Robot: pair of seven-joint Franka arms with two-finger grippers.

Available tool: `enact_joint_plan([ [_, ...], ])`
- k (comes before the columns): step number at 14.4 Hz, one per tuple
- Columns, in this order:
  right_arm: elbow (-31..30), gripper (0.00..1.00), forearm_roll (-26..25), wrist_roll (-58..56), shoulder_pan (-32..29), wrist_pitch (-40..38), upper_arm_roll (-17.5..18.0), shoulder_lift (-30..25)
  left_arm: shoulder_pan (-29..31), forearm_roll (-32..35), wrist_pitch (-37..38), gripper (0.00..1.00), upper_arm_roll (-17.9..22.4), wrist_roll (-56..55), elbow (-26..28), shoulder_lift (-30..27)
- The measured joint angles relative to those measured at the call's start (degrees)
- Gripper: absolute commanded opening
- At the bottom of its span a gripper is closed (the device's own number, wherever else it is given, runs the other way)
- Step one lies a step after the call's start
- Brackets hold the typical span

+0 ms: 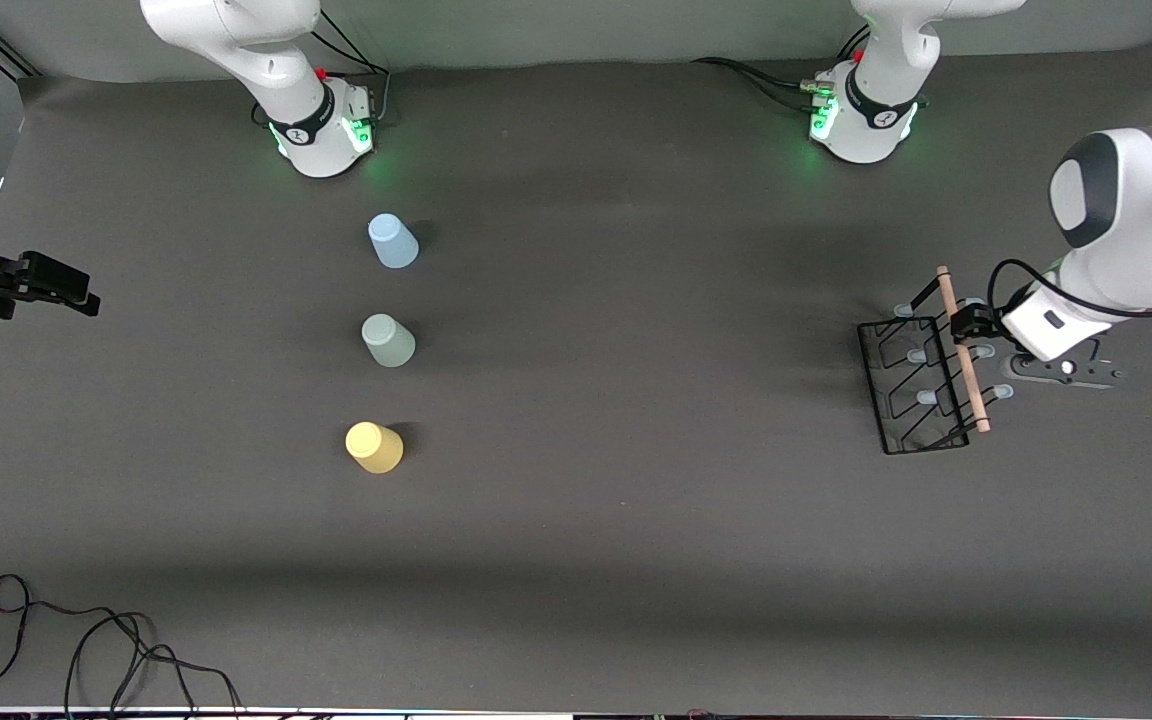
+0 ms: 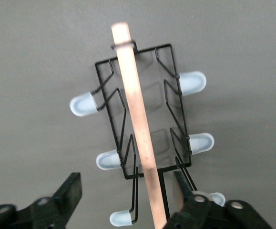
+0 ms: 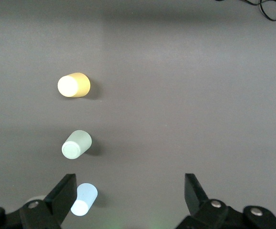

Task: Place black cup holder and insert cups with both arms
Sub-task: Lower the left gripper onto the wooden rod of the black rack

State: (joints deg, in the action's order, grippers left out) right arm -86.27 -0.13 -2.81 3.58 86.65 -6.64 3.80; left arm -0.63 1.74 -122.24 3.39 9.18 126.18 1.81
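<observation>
Bare table is seen across the middle of the front view, between the three upside-down cups and the black cup holder at its right. The blue cup, green cup and yellow cup are separated by clear gaps. The lower left corner is occupied by a loose cable.

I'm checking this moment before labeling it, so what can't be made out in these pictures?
- Whether the left gripper touches the black cup holder: the front view has the arm over it; the left wrist view shows open fingers straddling the wooden handle.
- The right gripper: partly cut off at the front view's edge.
- Whether the blue, green and yellow cups are upside down.
</observation>
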Motion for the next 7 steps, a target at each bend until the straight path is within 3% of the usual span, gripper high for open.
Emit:
enact_joint_plan([
  [7,0.0,1.0,0.0,0.0,0.0,-0.2,0.1,1.0,-0.2,0.0,0.9,0.71,-0.3,0.0,1.4,-0.3],
])
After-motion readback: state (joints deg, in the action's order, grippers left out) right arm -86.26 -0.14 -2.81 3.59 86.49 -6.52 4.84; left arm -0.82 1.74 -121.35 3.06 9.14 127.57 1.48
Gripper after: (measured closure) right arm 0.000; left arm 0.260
